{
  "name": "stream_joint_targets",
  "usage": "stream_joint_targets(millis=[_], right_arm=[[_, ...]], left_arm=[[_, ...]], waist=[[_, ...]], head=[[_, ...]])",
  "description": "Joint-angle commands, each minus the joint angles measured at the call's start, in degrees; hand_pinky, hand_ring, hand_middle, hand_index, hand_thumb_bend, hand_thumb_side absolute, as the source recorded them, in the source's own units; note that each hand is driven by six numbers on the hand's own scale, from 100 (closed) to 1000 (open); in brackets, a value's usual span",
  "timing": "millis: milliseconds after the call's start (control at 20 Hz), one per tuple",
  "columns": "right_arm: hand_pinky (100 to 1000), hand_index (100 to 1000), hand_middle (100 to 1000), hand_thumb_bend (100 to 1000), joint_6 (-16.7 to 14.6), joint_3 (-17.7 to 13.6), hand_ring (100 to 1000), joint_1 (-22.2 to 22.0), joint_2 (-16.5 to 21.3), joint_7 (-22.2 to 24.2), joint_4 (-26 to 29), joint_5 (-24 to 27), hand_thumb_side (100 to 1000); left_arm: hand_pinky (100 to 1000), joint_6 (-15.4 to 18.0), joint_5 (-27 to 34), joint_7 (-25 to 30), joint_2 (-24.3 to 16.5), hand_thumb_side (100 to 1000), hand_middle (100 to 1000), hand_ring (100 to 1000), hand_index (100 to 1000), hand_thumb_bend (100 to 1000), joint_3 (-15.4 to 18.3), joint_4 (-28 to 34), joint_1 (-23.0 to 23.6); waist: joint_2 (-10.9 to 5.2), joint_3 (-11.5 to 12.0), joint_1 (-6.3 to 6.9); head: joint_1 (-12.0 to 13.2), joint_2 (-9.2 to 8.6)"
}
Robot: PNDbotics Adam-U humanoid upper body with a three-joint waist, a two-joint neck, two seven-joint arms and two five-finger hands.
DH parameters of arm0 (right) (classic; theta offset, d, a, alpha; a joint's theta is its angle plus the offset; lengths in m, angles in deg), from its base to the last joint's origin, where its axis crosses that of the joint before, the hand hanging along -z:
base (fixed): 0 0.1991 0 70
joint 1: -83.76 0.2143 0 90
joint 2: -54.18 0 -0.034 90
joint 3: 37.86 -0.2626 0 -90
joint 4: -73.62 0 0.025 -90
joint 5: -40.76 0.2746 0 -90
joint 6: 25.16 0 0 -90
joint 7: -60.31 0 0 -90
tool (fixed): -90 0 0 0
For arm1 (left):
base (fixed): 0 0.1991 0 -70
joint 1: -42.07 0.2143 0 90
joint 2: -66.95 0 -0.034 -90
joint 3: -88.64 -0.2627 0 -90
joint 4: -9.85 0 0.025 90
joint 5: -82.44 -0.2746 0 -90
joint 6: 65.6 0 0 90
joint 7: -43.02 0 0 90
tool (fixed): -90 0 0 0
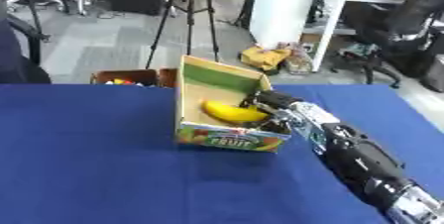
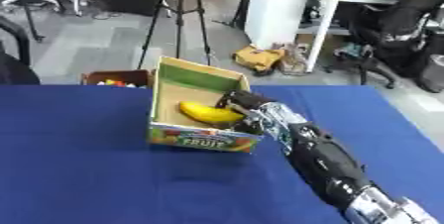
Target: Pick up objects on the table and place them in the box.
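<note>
Right hand: the right hand was black with silver parts, and it reached over the right wall of the box from the lower right side. Its fingers were curled around the right end of the banana, so it had hold of it.
Banana: the banana was yellow, smooth and curved. It was inside the box, just above the bottom or on it; I could not tell which.
Box: the box was brown cardboard, open on top, with a green inner back wall and a colourful printed front that read "FRUIT". It stood upright near the middle of the table.
Table: the table was covered with a plain blue cloth.
Left hand: it was not visible in either view.
</note>
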Motion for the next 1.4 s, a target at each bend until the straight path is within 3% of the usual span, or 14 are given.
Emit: stream_joint_targets(millis=[50, 400, 650, 750, 1000, 1250, 1400], right_arm=[[712, 870, 765, 100, -0.79, -0.11, 875, 1.34, 1.26, 0.1, 1.44, 0.09, 268], [698, 902, 772, 100, -0.22, -0.57, 873, 2.56, 2.2, -1.59, 11.97, 3.69, 208], [713, 918, 790, 100, 0.9, -0.62, 857, 2.3, 2.61, -0.81, 14.73, 5.62, 205], [713, 916, 787, 100, -0.01, 0.98, 858, 3.61, 2.95, -1.72, 16.53, 6.48, 208], [708, 907, 782, 100, -1.22, 1.48, 862, 1.39, 2.91, -0.87, 22.44, 6.29, 210], [691, 894, 777, 100, -1.82, 1.69, 857, -0.02, 2.16, -0.65, 29.07, 8.18, 198], [673, 885, 774, 100, -2.57, 1.02, 863, -1.51, -0.72, -1.98, 33.54, 10.48, 213]], left_arm=[[444, 0.11, 0.22, 0.23, -0.46, 825, 758, 556, 704, 615, 0.14, 1.22, -0.91], [444, 0.29, 0.11, 0.1, -0.53, 825, 758, 557, 704, 617, 0.21, 0.81, -0.89], [444, 0.4, 0.06, 0.04, -0.53, 824, 759, 557, 704, 619, 0.19, 0.66, -0.89], [445, 0.4, 0.05, 0.27, -0.41, 824, 759, 557, 704, 619, -0.09, 0.4, -0.81], [444, 0.66, -0.05, -0.15, -0.57, 823, 759, 557, 703, 619, 0.37, 0.24, -0.38], [443, 0.74, -0.21, -1.13, -0.48, 823, 760, 556, 702, 619, 1.35, -0.47, 1.49], [443, 0.94, -0.4, -2.1, -0.53, 823, 760, 556, 701, 619, 2.32, -0.73, 2.24]], waist=[[-0.9, -0.35, 0.23], [-1.29, -2.53, -0.23], [-1.36, -2.81, -0.3], [-1.8, -4.39, -0.55], [-1.91, -6.57, -0.13], [-2.46, -11.3, 1.13], [-2.55, -15.36, 2.0]], head=[[-0.32, -0.81], [0.05, -0.24], [0.05, -0.11], [0.2, 1.01], [1.3, 0.98], [4.74, 1.75], [8.06, 2.42]])
